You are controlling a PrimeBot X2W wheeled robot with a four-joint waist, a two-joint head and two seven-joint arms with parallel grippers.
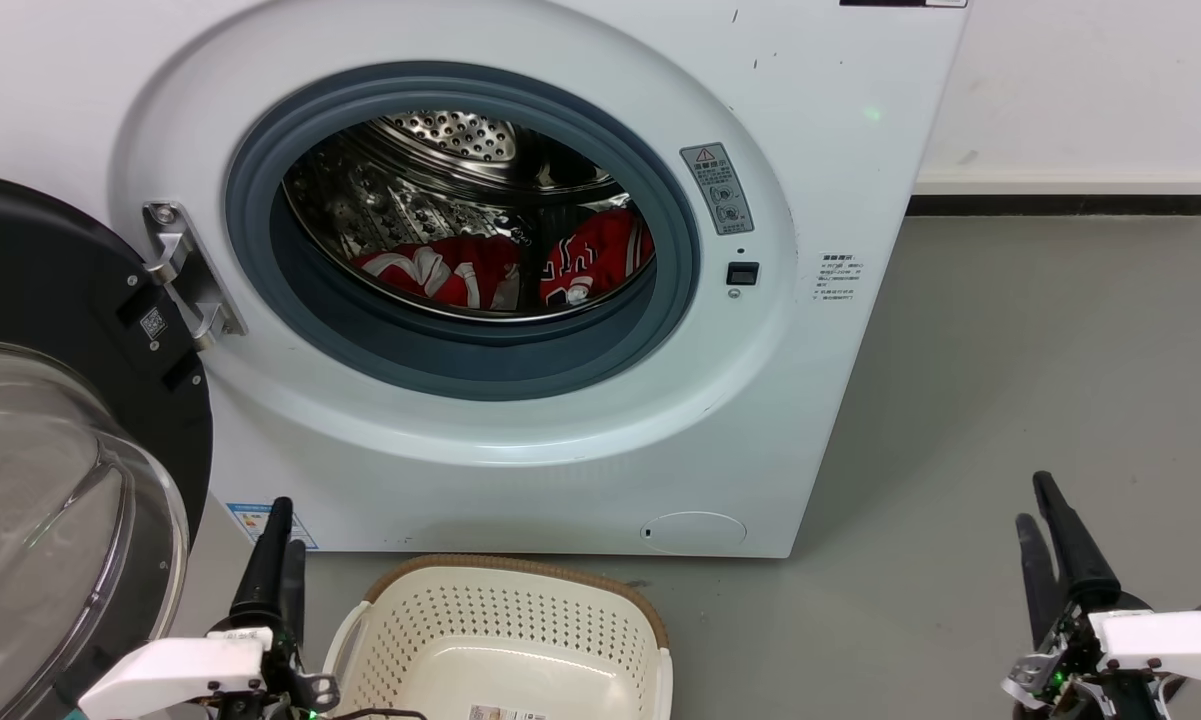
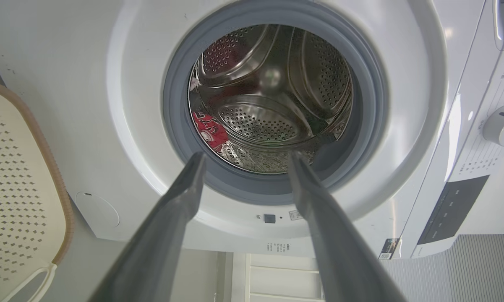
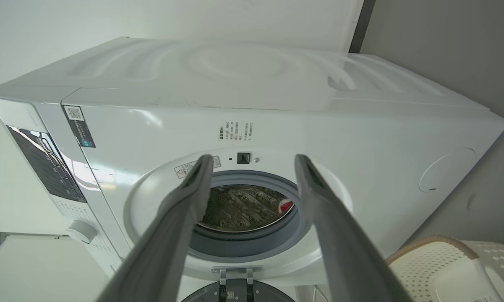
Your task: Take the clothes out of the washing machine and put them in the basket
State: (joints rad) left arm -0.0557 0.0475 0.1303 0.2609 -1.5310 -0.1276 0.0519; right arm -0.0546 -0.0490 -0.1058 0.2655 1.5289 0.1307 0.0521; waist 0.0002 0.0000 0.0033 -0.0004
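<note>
The clothes (image 1: 490,270) lie heaped on the drum (image 1: 460,135) floor; soft, light and limp, they probably pinch best at a raised fold. The left gripper (image 2: 246,157) and right gripper (image 3: 253,159) hang spread, empty.

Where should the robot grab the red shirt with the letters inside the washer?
Probably its raised top fold, reaching straight in through the grey ring from the front. The lettered jersey lies heaped on the drum floor, right of the other red garment, so that fold sticks up to pinch.
</note>
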